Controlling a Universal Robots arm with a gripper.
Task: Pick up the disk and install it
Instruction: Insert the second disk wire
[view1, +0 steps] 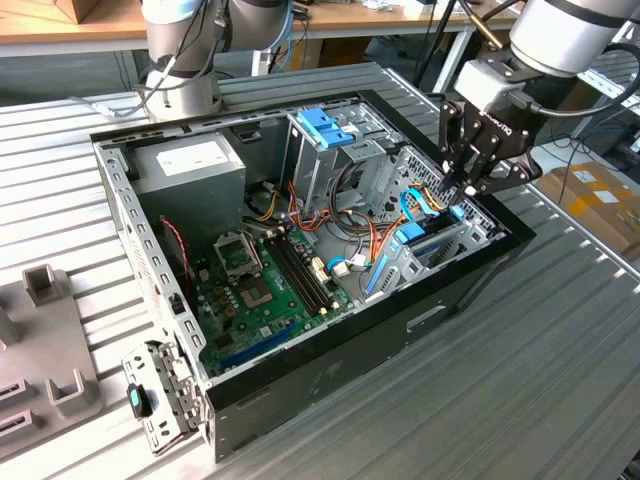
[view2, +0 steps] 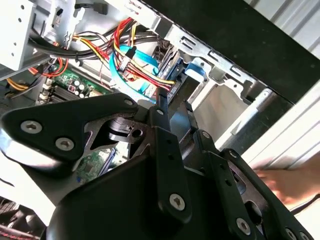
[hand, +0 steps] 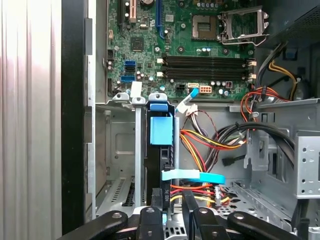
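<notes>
I see the disk (hand: 161, 150) standing on edge in its bay at the case's (view1: 330, 385) front corner, long axis running down into the bay, with its blue rail tab (view1: 412, 236) on top; its label and flat faces are hidden by the bay walls. My gripper (view1: 463, 186) hangs just above it, fingers (hand: 151, 220) drawn close together around the disk's near end. Whether they actually pinch it I can't tell, as the black linkages cover the contact.
</notes>
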